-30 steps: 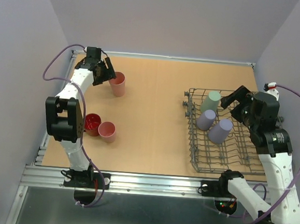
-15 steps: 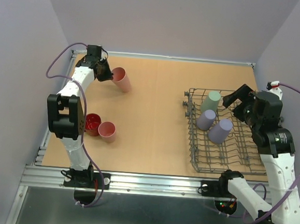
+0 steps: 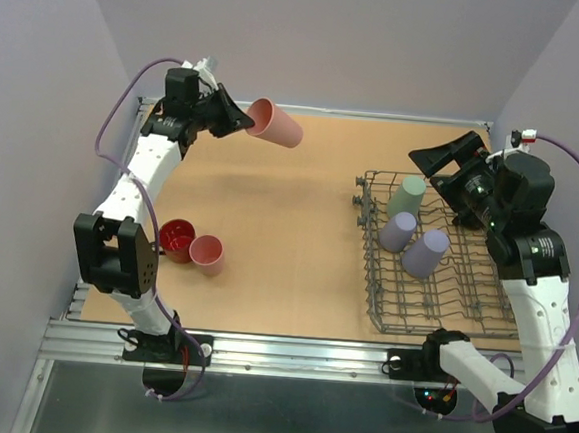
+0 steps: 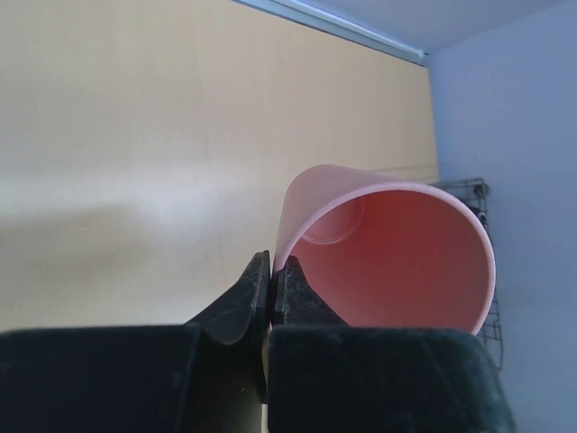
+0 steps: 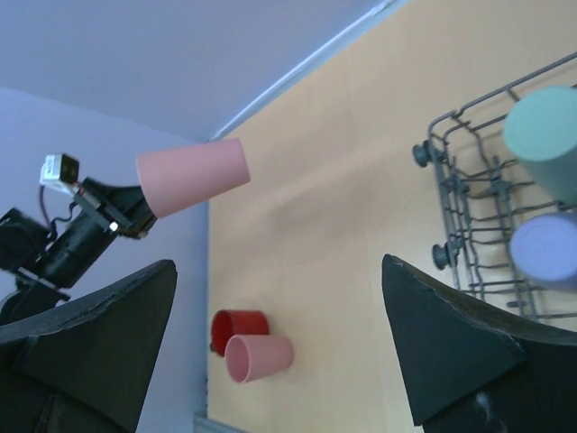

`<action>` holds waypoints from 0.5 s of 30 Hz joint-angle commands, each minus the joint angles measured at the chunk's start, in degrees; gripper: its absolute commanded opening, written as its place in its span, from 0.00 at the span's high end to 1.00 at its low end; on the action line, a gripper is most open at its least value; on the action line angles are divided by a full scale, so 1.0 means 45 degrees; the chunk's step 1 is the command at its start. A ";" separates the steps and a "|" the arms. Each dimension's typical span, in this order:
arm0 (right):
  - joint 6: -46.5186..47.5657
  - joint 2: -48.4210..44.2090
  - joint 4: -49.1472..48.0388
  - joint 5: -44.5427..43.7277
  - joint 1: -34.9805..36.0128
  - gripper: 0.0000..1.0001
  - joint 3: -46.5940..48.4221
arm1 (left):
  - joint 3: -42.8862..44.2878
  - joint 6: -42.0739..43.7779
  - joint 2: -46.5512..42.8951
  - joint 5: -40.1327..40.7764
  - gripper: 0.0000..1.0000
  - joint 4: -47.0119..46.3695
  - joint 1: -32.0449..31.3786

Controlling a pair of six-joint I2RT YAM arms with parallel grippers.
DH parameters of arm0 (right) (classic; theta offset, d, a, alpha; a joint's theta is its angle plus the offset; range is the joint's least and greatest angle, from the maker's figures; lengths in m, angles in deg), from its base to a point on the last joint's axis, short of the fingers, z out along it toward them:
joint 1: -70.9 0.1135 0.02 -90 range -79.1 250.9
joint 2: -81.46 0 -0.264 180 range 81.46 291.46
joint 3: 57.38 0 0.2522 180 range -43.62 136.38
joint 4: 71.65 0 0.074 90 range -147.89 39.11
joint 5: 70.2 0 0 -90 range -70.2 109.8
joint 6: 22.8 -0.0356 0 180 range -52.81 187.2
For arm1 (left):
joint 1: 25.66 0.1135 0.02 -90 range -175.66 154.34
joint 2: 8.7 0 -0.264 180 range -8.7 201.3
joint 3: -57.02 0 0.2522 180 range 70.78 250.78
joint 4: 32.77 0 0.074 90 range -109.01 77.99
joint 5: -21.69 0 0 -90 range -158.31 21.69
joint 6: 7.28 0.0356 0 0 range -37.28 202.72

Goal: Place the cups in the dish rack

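My left pincer (image 4: 270, 275) is clenched on the rim of a pink handleless tumbler (image 3: 275, 123), held aloft over the table's far-left corner. Its base points right, toward the grey wire dish rack (image 3: 376, 294). My right pincer (image 5: 278, 298), gaping wide, hangs nearer that rack.

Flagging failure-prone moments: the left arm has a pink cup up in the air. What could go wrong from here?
1. The left gripper pinches only the rim wall of the pink cup, which hangs sideways. It could twist or slip out on the way.
2. The right gripper hovers open near the far edge of the dish rack, so the arms might collide on delivery.
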 commanded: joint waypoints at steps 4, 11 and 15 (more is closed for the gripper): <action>-0.1311 -0.0481 -0.1432 0.2649 -0.0031 0.00 -0.0319 | -0.0837 -0.1901 -0.1231 -0.1742 1.00 -0.2461 -0.1897; -0.4785 -0.2140 -0.4850 0.1015 -0.0011 0.00 -0.2954 | -0.2949 -0.6452 -0.2327 -0.2859 1.00 -0.9086 -0.3909; -0.5822 -0.2708 -0.5943 -0.0082 -0.0012 0.00 -0.3931 | -0.2931 -0.7703 -0.2231 -0.2643 1.00 -1.0807 -0.4398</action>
